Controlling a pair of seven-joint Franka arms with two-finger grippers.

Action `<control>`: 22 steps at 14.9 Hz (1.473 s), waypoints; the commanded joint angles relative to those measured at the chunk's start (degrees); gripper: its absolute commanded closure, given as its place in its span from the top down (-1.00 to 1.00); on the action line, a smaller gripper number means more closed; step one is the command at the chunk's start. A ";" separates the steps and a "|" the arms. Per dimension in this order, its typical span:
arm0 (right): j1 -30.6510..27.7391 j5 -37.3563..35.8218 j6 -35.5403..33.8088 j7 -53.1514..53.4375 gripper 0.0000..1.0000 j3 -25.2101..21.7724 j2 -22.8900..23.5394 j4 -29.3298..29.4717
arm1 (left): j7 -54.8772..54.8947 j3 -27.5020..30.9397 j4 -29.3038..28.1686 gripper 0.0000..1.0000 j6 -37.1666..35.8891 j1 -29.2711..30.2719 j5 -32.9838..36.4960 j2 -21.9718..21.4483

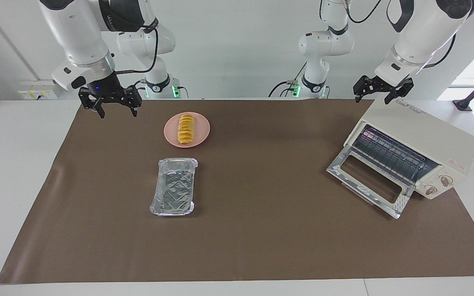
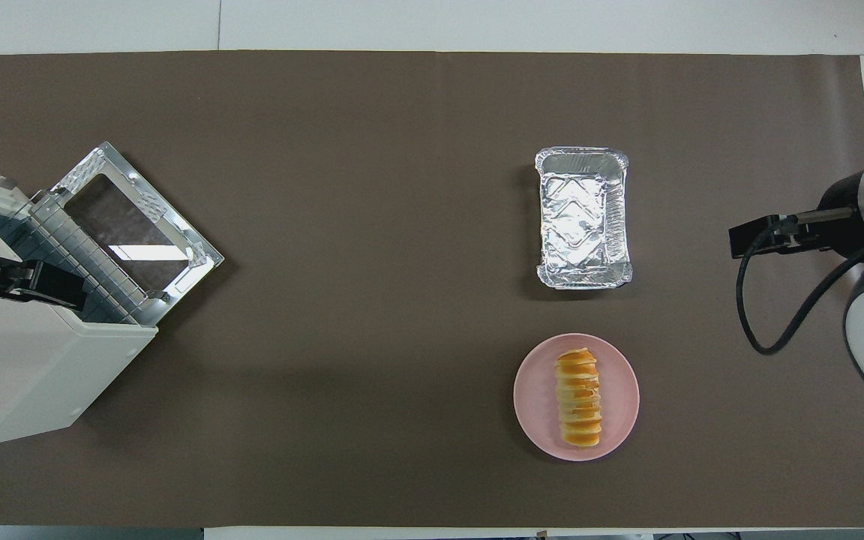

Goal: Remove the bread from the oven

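One bread (image 1: 185, 130) loaf, lying lengthwise on the pink plate (image 1: 202, 133), out of the oven (image 1: 416, 154) already. Plate sitting toward the right arm's end of the brown mat (image 1: 261, 230), nearer the robots than the foil tray (image 1: 174, 187), which is just beside it. Oven way off at the left arm's end, glass door (image 1: 366, 183) dropped open, wire rack (image 1: 389, 158) bare. Right gripper (image 1: 115, 107) up in the air over the mat's edge, fingers spread, holding nothing, well apart from the bread. Left gripper (image 1: 379, 91) hanging over the oven's top, fingers also apart, gripping nothing, far from the loaf.
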 commanded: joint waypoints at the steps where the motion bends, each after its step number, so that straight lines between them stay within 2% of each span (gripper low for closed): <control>1: -0.76 -0.60 -1.43 -1.57 1.00 0.41 0.31 0.90 | -0.17 0.10 -0.12 1.00 -0.93 0.20 -0.38 -0.89; 6: -1.90 2.04 -2.93 0.62 1.00 0.32 0.22 0.98 | -0.17 0.10 -0.12 1.00 -0.93 0.20 -0.38 -0.89; 22: -3.40 1.95 -3.72 2.47 1.00 0.32 0.31 1.86 | -0.17 0.10 -0.12 1.00 -0.93 0.20 -0.38 -0.89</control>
